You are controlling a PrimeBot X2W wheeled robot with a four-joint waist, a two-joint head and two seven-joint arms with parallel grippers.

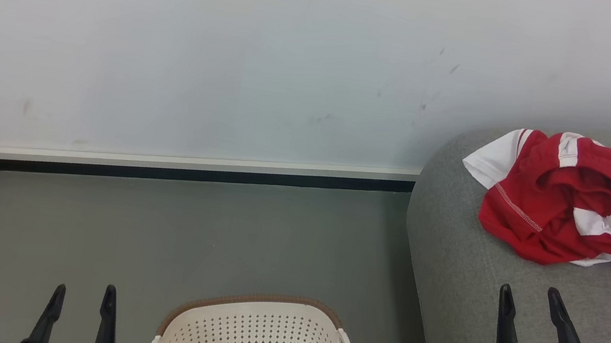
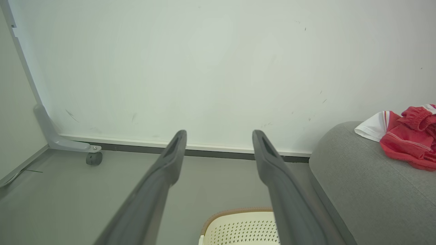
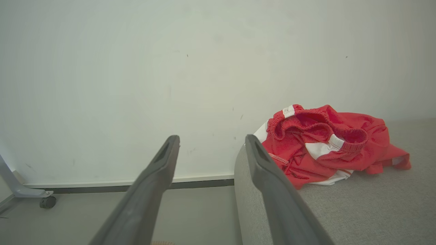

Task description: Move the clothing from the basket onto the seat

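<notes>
Crumpled red-and-white sports clothing (image 1: 582, 203) lies near the light-grey upholstered seat's (image 1: 464, 295) far left corner. The perforated cream plastic basket (image 1: 255, 335) looks empty. The left gripper (image 1: 85, 287) and right gripper (image 1: 530, 289) gape wide, holding nothing; the robot should check the basket's floor.

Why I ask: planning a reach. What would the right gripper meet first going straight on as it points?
Probably the wall, with the right gripper passing left of the clothing, above the seat; depth unclear.

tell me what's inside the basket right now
Nothing shows inside the basket: just bare perforated walls and bottom. Its near part is cut off by the picture edge. The clothing lies on the seat.
</notes>
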